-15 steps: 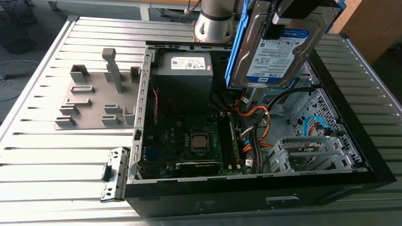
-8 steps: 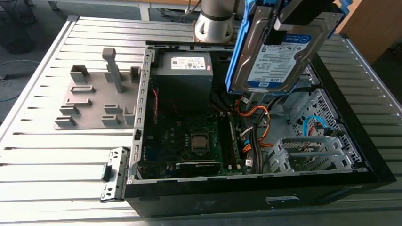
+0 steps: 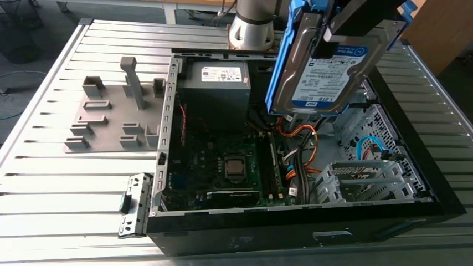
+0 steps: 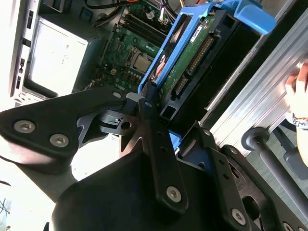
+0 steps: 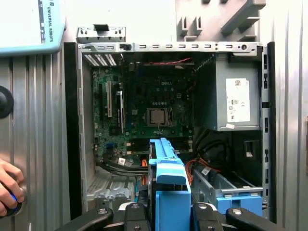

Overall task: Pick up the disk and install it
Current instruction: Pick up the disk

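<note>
The disk [image 3: 329,61], a silver hard drive with a white-and-blue label and blue rails, hangs tilted above the open computer case [image 3: 414,166], over its right half in the exterior view. My gripper [image 3: 349,30] is shut on the disk's upper end. In the first wrist view the disk's blue rail [image 5: 166,178] stands edge-on between the black fingers [image 5: 132,214], with the motherboard [image 5: 154,110] beyond it. The second wrist view shows the disk's [image 4: 192,53] green circuit side and connectors, clamped in the gripper [image 4: 173,126].
Inside the case lie a grey power supply [image 3: 218,88] with a white sticker, orange and blue cables [image 3: 303,149] and a metal drive cage [image 3: 369,177]. A grey fixture plate [image 3: 118,116] sits on the slatted table at the exterior view's left. A person's hand [image 5: 9,190] rests beside the case.
</note>
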Tool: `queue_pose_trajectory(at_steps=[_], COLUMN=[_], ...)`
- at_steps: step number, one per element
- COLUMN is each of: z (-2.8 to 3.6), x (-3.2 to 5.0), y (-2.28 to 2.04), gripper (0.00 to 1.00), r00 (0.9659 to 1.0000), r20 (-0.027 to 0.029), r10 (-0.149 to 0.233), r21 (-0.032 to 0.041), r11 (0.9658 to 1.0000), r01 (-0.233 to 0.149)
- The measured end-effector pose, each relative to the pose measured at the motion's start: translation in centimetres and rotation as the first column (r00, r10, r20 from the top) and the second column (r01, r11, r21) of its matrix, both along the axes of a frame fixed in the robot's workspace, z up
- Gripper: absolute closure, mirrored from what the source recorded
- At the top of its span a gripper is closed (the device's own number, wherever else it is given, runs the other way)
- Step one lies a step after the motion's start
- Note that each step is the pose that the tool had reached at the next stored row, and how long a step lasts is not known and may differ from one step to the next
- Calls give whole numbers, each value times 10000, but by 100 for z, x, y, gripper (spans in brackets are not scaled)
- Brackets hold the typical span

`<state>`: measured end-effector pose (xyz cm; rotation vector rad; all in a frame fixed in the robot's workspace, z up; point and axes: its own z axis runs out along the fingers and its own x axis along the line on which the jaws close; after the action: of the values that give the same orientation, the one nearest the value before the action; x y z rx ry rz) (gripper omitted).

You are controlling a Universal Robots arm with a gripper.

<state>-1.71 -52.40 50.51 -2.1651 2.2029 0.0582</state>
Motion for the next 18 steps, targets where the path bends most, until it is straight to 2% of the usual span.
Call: queue_pose_trajectory(at_steps=[10, 18], z=[-47, -173], x=[1, 1], y=[-48, -151], gripper=[64, 64], r00=[10000, 10000], r20=[-2, -2], r10=[1, 1], r21=[-5, -4], r11=[10000, 10000], r01=[-1, -1])
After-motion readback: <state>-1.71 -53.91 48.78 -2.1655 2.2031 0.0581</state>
